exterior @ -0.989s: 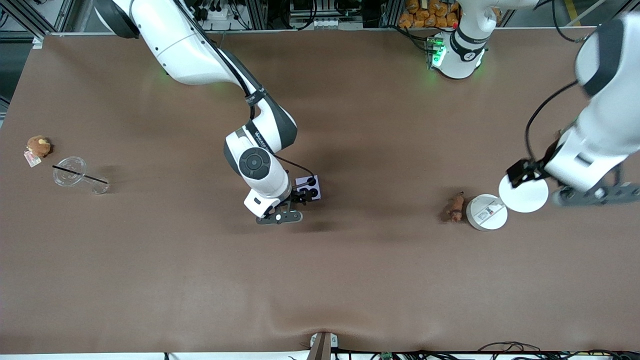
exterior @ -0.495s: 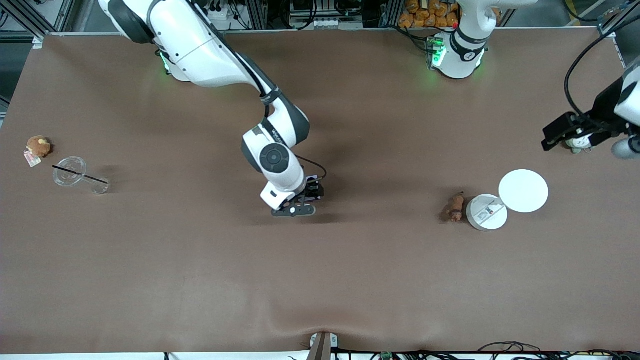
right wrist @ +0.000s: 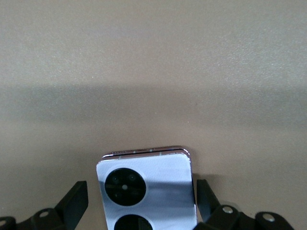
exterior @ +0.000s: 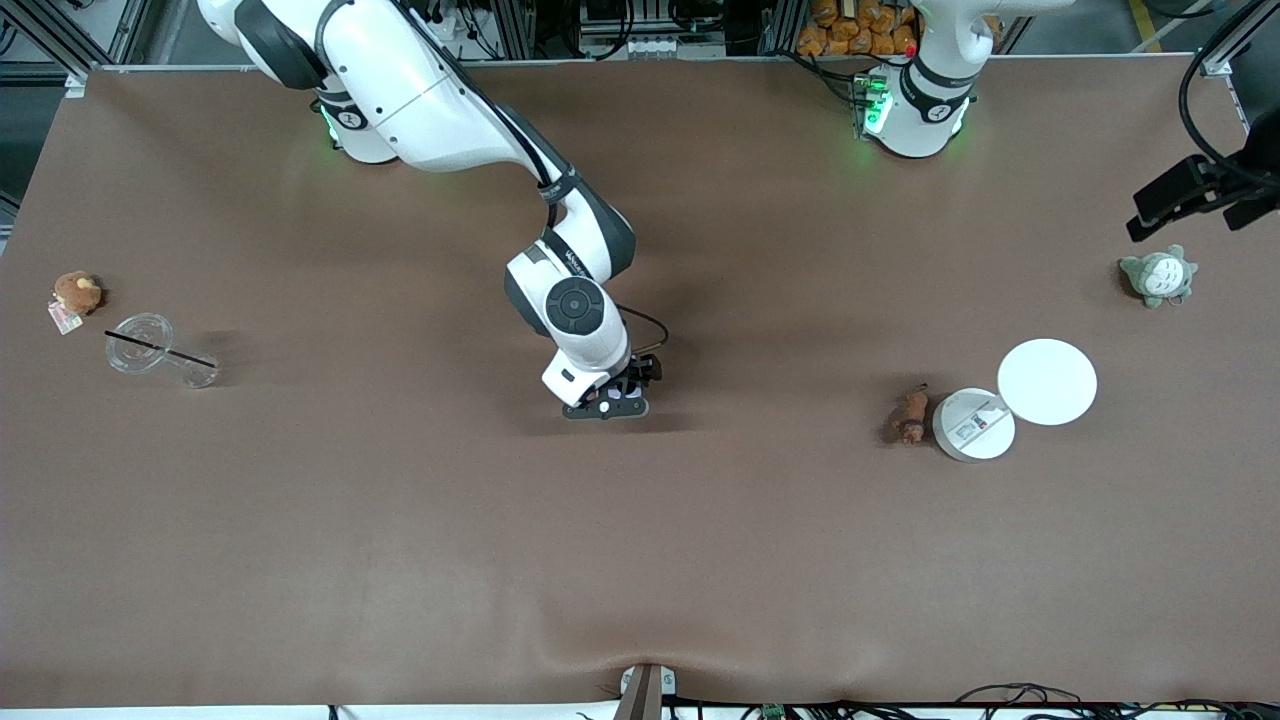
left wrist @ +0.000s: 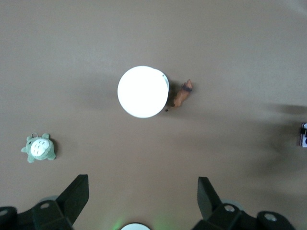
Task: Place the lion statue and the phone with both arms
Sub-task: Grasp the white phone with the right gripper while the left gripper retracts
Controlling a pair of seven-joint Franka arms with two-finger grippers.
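The phone [right wrist: 146, 187], pale lavender with two black camera circles, lies flat on the table near the middle. My right gripper [right wrist: 139, 200] is open and low over it, one finger on each side, neither finger clearly touching it. In the front view the right gripper [exterior: 610, 400] covers nearly all of the phone. The lion statue [exterior: 911, 415], small and brown-orange, lies on the table touching a white disc [exterior: 973, 425]. My left gripper [left wrist: 141, 196] is open and empty, high over the left arm's end of the table. The left wrist view shows the lion statue [left wrist: 181, 95] from high above.
A second white disc [exterior: 1047, 382] overlaps the first. A grey-green plush [exterior: 1157, 276] sits near the table edge at the left arm's end. A round brown plush [exterior: 76, 292] and a clear cup with a black straw [exterior: 140, 345] lie at the right arm's end.
My right gripper moved toward the left arm's end and came over the phone, covering it. My left arm swung away from the white discs toward the table edge, uncovering the grey-green plush.
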